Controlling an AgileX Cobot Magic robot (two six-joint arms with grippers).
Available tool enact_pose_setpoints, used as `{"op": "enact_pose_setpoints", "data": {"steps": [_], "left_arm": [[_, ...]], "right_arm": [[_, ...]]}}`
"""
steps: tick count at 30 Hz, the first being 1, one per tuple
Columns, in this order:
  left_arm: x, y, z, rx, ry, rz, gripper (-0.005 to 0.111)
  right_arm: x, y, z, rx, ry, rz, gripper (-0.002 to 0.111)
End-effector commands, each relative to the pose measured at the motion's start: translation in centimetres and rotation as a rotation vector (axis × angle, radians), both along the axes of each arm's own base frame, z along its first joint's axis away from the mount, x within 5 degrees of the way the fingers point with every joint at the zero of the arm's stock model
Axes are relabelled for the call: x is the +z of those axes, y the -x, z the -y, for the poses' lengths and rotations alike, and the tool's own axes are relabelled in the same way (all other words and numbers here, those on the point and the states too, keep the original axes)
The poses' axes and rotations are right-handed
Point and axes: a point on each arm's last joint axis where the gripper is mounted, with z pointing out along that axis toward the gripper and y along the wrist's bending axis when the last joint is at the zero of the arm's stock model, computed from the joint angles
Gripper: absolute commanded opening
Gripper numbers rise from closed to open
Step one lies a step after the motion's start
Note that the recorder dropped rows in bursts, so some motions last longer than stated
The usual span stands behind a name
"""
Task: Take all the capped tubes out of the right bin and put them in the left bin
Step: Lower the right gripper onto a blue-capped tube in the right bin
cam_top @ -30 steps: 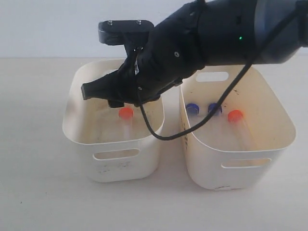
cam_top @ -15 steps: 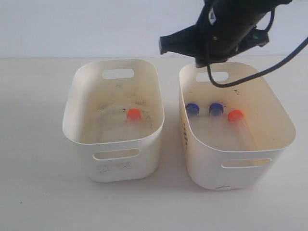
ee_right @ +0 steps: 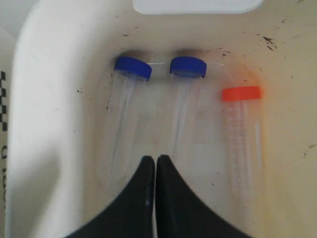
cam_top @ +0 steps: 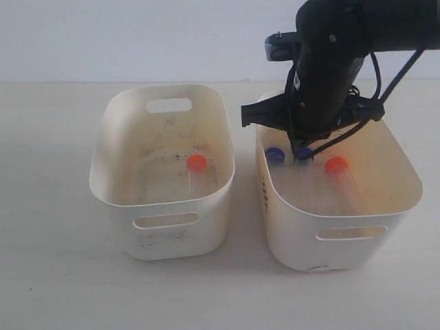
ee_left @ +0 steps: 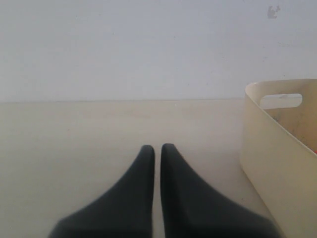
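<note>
Three capped tubes lie side by side in the right bin (cam_top: 344, 210): two blue-capped tubes (ee_right: 131, 68) (ee_right: 187, 66) and an orange-capped tube (ee_right: 241, 93). My right gripper (ee_right: 155, 159) hangs inside that bin, shut and empty, its tips well above the floor between the two blue-capped tubes' bodies. From the exterior view it (cam_top: 298, 152) partly covers one blue cap (cam_top: 304, 155). A fourth tube with an orange cap (cam_top: 196, 163) rests on the scuffed floor of the left bin (cam_top: 161, 199). My left gripper (ee_left: 157, 147) is shut over bare table beside the left bin (ee_left: 267, 148).
The two bins stand close together on a pale table (cam_top: 48, 261), with a narrow gap between them. A white wall (cam_top: 137, 34) rises behind. The right arm's black cable (cam_top: 385, 89) loops over the right bin's far rim.
My right arm swung from above the left bin to over the right bin and dropped into it, jaws closing. The orange-capped tube in the left bin rolled slightly right.
</note>
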Motion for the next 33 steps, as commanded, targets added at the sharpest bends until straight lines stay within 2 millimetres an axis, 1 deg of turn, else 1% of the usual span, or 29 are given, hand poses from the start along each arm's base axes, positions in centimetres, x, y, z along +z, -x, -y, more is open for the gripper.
{"op": "enact_pose_setpoints", "data": {"steps": [1,5,10,15,26,33], "left_arm": [[0.1,0.0,0.0,-0.007,0.008,0.006,0.004],[0.1,0.0,0.0,-0.007,0.008,0.006,0.004],[0.1,0.0,0.0,-0.007,0.008,0.006,0.004],[0.1,0.0,0.0,-0.007,0.008,0.006,0.004],[0.1,0.0,0.0,-0.007,0.008,0.006,0.004],[0.1,0.0,0.0,-0.007,0.008,0.006,0.004]], "right_arm": [[-0.9,-0.3,0.3,-0.016,0.017,-0.023,0.0],[-1.6,-0.7,0.8,-0.018,0.006,-0.053,0.0],[-2.4,-1.3,2.1,-0.002,0.002,-0.104,0.0],[-2.4,-1.5,2.7,-0.004,-0.011,-0.113,0.0],[-2.3,-1.9,2.5,0.059,-0.007,-0.067,0.0],[-2.4,-2.3,4.2,0.037,-0.033,-0.101,0.0]]}}
